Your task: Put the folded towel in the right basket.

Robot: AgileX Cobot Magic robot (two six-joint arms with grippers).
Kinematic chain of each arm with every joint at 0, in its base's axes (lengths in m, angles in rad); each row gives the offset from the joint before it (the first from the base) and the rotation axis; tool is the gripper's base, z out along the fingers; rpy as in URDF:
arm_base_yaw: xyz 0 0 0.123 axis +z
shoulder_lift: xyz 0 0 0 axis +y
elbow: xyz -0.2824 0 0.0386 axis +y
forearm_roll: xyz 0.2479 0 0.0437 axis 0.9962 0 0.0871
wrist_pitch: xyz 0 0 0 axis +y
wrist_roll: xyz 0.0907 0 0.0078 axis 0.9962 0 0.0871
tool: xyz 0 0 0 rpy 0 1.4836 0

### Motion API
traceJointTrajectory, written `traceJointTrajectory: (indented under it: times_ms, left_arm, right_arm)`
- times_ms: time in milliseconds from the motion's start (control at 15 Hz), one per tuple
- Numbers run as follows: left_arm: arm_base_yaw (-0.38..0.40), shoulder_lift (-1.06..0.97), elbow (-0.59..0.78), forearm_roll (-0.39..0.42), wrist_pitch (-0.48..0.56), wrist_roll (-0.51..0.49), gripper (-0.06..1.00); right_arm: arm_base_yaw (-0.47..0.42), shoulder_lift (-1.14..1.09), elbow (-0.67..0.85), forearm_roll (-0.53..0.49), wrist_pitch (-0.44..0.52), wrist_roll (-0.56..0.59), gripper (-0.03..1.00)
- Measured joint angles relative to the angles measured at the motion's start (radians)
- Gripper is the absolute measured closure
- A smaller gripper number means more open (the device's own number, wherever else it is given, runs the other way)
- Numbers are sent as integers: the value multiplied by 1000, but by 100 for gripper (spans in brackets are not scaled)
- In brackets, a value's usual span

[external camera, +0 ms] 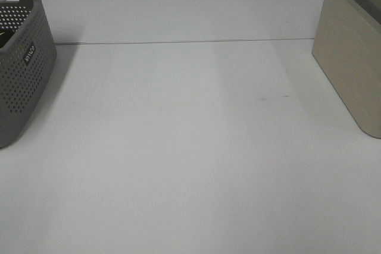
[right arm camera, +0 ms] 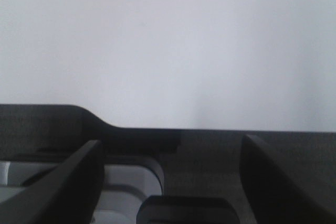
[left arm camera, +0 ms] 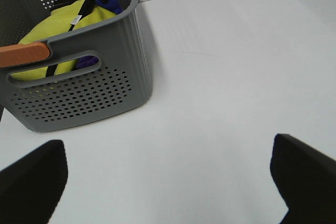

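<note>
No towel lies on the white table (external camera: pixel 190 147) in the exterior view. The beige right basket (external camera: pixel 351 63) with a dark rim stands at the right edge. In the left wrist view a yellow-green folded cloth (left arm camera: pixel 68 24) with a black strap lies inside the grey perforated left basket (left arm camera: pixel 79 98); I cannot tell whether it is the towel. My left gripper (left arm camera: pixel 168 182) is open and empty, above the table beside that basket. My right gripper (right arm camera: pixel 170 182) is open and empty, over the table's near edge. Neither gripper shows in the exterior view.
The grey left basket (external camera: pixel 24 69) stands at the table's left edge. Blue-purple fabric (left arm camera: pixel 110 1) lies under the yellow-green cloth, and an orange piece (left arm camera: pixel 23 54) sits at the basket's rim. A seam (external camera: pixel 178 42) runs across the table's far part.
</note>
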Motion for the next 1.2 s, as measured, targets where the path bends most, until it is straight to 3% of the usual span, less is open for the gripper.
traceJointTrajectory:
  times_ms: [200,533,1200]
  left_arm:
    - [0,0,0,0,0,0,-4]
    - [0,0,0,0,0,0,-4]
    - [0,0,0,0,0,0,-4]
  right_arm:
    - [0,-286,25,0,-62,-4,29]
    - [0,-566,39,-1,-68,-21,29]
    - [0,-594,39,1,-69,-21,29]
